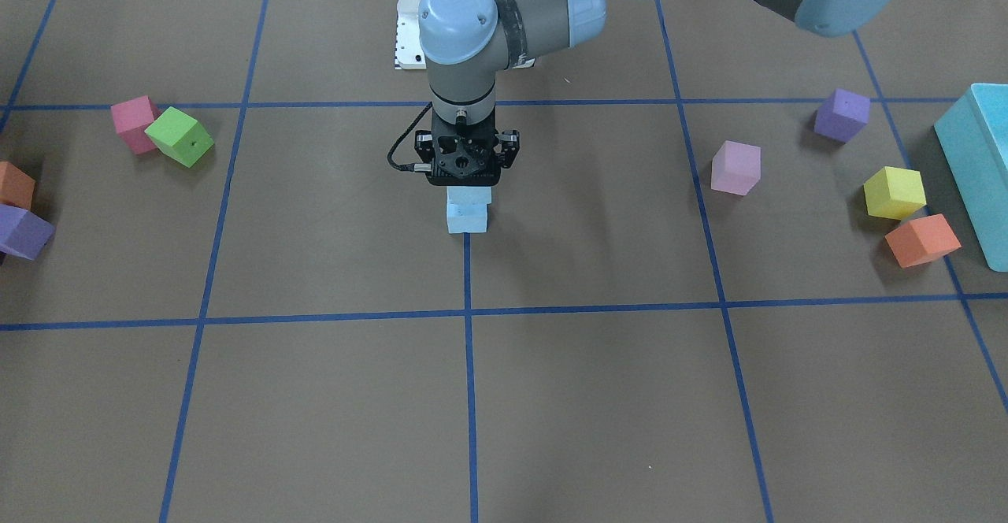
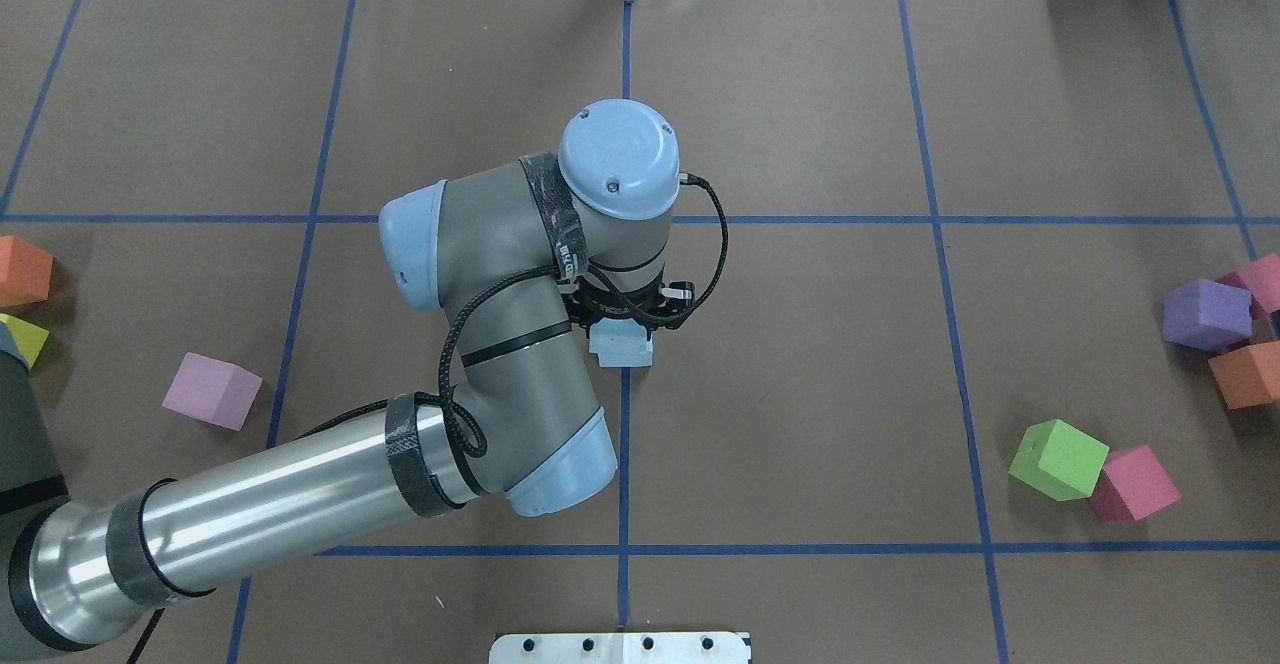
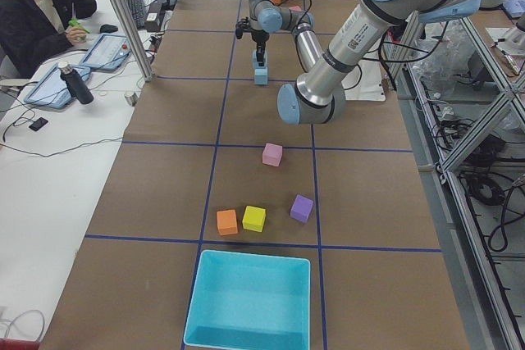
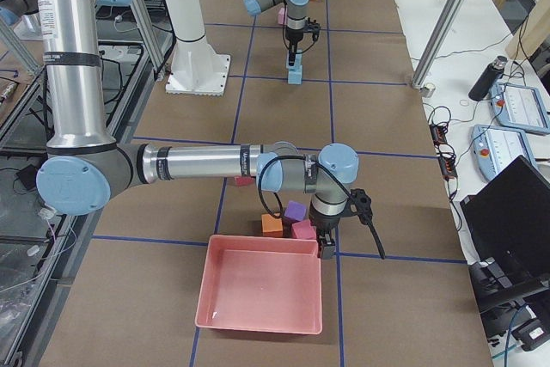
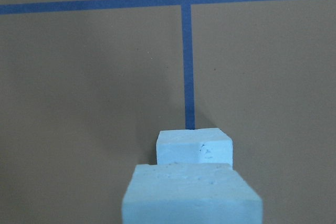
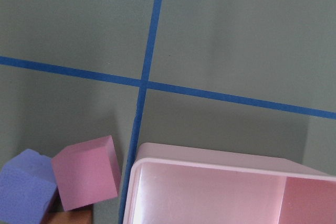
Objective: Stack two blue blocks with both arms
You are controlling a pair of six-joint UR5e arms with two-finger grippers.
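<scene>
Two pale blue blocks are one above the other at the table's middle over a blue tape line. The upper blue block (image 1: 470,194) is still in the air above the lower blue block (image 1: 467,220). My left gripper (image 1: 466,180) points straight down and is shut on the upper block. The left wrist view shows the held block (image 5: 191,195) close up and the lower block (image 5: 194,146) just beyond it. My right gripper (image 4: 326,248) shows only in the exterior right view, beside a pink tray (image 4: 258,326). I cannot tell whether it is open or shut.
Pink (image 1: 134,123), green (image 1: 179,136), orange (image 1: 14,184) and purple (image 1: 24,231) cubes lie on one side. Purple (image 1: 841,113), lilac (image 1: 735,167), yellow (image 1: 894,191) and orange (image 1: 921,239) cubes lie by the turquoise box (image 1: 980,168). A pink cube (image 6: 86,172) lies next to the tray.
</scene>
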